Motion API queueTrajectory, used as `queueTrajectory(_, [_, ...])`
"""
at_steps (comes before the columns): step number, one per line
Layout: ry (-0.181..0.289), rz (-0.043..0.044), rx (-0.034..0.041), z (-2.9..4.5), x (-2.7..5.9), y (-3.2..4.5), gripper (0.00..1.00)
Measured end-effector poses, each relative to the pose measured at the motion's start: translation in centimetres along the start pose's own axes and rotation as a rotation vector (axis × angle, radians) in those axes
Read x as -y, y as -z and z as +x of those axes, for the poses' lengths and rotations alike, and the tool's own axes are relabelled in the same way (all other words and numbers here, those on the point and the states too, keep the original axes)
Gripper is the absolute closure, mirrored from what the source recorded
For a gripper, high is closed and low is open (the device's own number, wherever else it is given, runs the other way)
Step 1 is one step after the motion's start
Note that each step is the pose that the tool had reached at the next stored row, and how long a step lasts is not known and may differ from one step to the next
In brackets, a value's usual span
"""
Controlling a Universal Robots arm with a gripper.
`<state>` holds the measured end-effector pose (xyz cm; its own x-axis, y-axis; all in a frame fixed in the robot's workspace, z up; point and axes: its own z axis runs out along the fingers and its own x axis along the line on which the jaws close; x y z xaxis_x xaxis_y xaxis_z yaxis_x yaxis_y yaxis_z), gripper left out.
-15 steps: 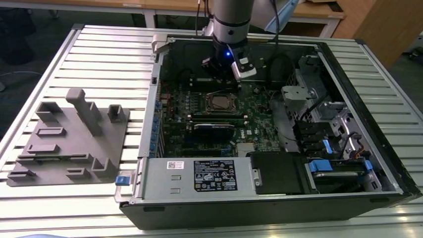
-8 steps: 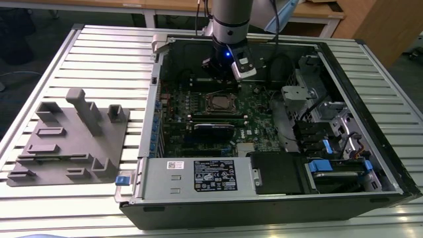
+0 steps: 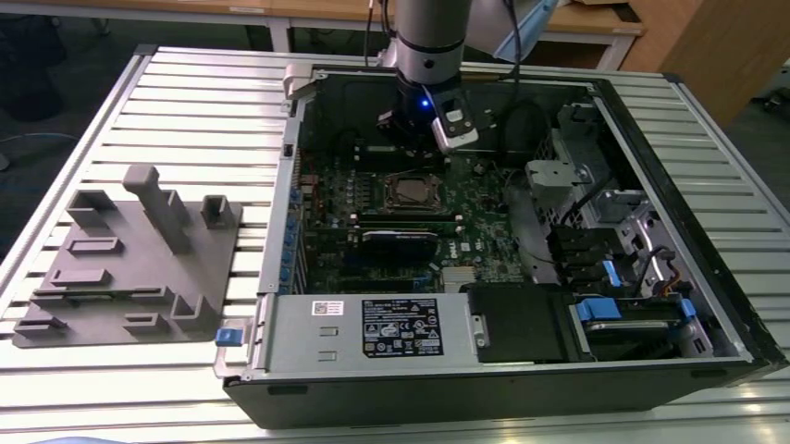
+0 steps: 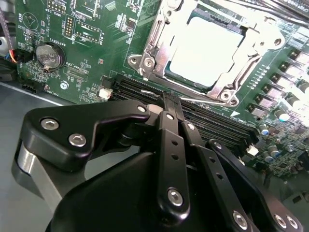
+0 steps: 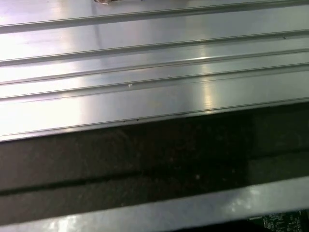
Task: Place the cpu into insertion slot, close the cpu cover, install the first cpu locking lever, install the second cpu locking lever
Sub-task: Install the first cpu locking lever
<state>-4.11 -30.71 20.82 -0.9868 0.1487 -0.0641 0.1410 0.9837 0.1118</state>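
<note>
In the second wrist view the cpu lies flat in the insertion slot, its pale metal top showing through the window of the silvery cpu cover, which lies down over it. A thin metal lever rod runs along the socket edge nearest my fingertips. My gripper is shut with nothing seen between its black fingers, its tips just short of that edge, over the black memory slots. In the exterior view the gripper hangs inside the case just behind the insertion slot.
The open computer case lies on a slatted aluminium table. A grey holder block stands at the exterior view's left. Drive bays and cables fill the case's right side. A coin battery sits on the green board. Table slats appear in the first wrist view.
</note>
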Motion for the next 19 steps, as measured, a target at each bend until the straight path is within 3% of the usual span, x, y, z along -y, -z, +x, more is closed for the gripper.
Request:
queueTrajectory(9, [0.001, -0.0066, 0.0461, 0.6, 0.12, -0.26, 0.89])
queueTrajectory(14, [-0.018, -0.0061, 0.0581, 0.88, 0.17, -0.31, 0.89])
queueTrajectory(19, [-0.102, 0.0017, 0.068, 0.89, 0.18, -0.46, 0.89])
